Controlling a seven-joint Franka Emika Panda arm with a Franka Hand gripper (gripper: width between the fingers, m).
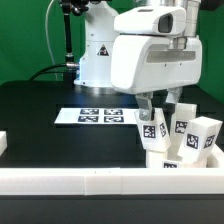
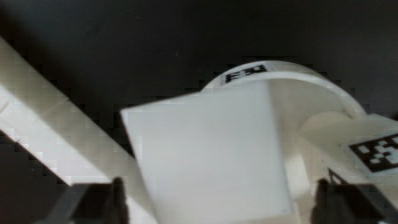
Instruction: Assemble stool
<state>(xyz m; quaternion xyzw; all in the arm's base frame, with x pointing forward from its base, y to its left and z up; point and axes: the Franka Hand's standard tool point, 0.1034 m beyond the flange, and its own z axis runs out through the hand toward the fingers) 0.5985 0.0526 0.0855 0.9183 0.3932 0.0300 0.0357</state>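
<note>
Three white stool legs with black-and-white tags stand close together at the exterior view's right: one point(image 1: 152, 130) under my gripper point(image 1: 150, 110), two more point(image 1: 183, 120) point(image 1: 206, 135) beside it. In the wrist view that leg point(image 2: 210, 150) fills the space between my gripper's point(image 2: 217, 205) dark fingers point(image 2: 93, 203), with a thin gap on each side, so the jaws are open around it. The round white seat point(image 2: 311, 95) lies just beyond the leg, and a tag point(image 2: 246, 72) shows on its edge. Low white seat parts point(image 1: 180, 163) show among the legs.
The marker board point(image 1: 95, 115) lies flat on the black table towards the middle. A long white border rail point(image 1: 90, 182) runs along the front edge and shows as a diagonal band point(image 2: 45, 110) in the wrist view. A small white block point(image 1: 3, 142) sits at the far left.
</note>
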